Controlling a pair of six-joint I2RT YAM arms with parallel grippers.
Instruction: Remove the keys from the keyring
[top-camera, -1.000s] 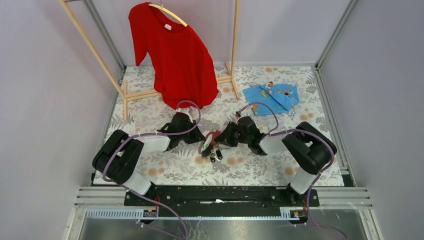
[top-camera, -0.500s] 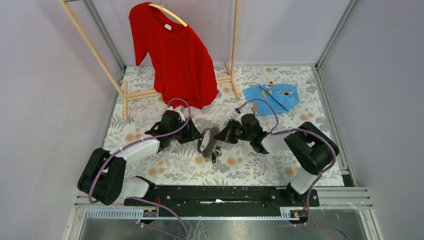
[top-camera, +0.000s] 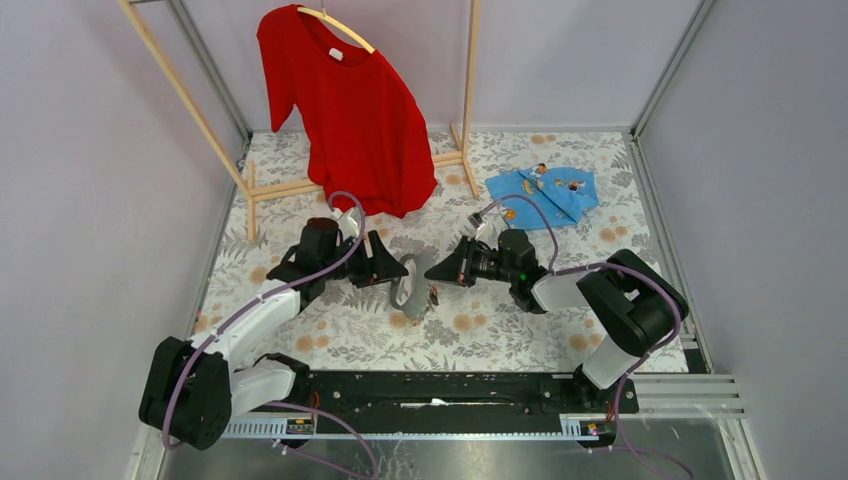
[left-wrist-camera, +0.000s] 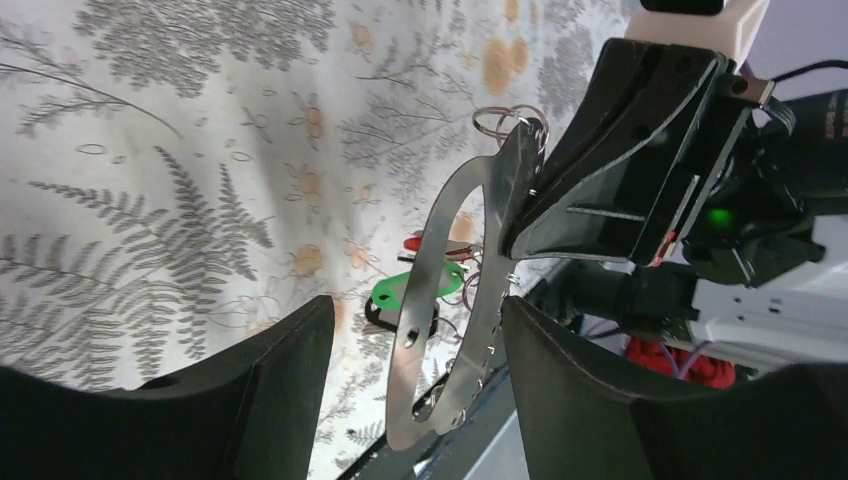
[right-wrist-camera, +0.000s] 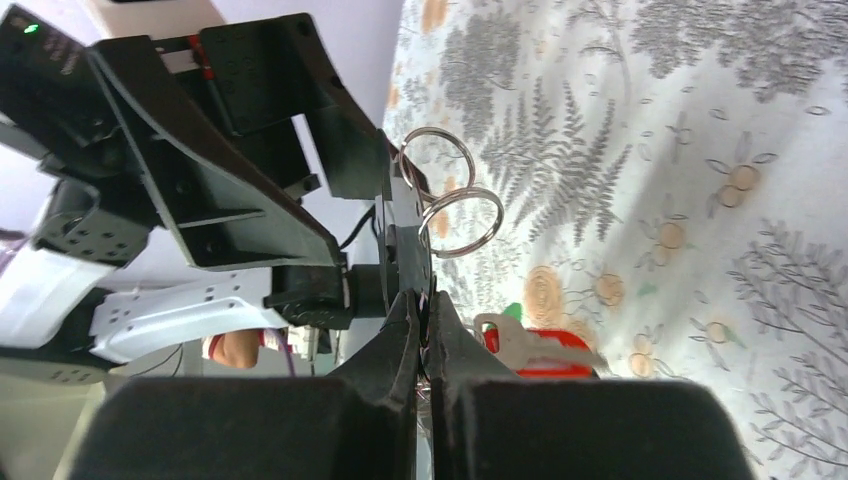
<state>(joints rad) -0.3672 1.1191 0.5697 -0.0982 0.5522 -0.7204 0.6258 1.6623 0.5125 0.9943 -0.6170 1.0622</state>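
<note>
Flowery tablecloth (top-camera: 480, 335) fills the top view, and at its middle the right claw (right-wrist-camera: 425, 312) pinches the stiff keyring (top-camera: 407, 284) by its edge, the left claw (left-wrist-camera: 415, 315) is wide open around it, and the tiny, light keys (left-wrist-camera: 418, 287) hang low, likely best grabbed by their heads.

Overhead: fixed high behind the arm bases, tilted down and forward, far off. Takes in the whole floral table (top-camera: 330, 335), bases along bottom edge, left gripper (top-camera: 385, 268) and right gripper (top-camera: 442, 272) nose to nose at centre.
Left wrist: rolled sideways, close above tabletop, facing right gripper at upper right of frame.
Right wrist: rolled likewise, closer still, facing left gripper at upper left.
Shared by all three: keyring (top-camera: 408, 285) plus surrounding floral patch.
</note>
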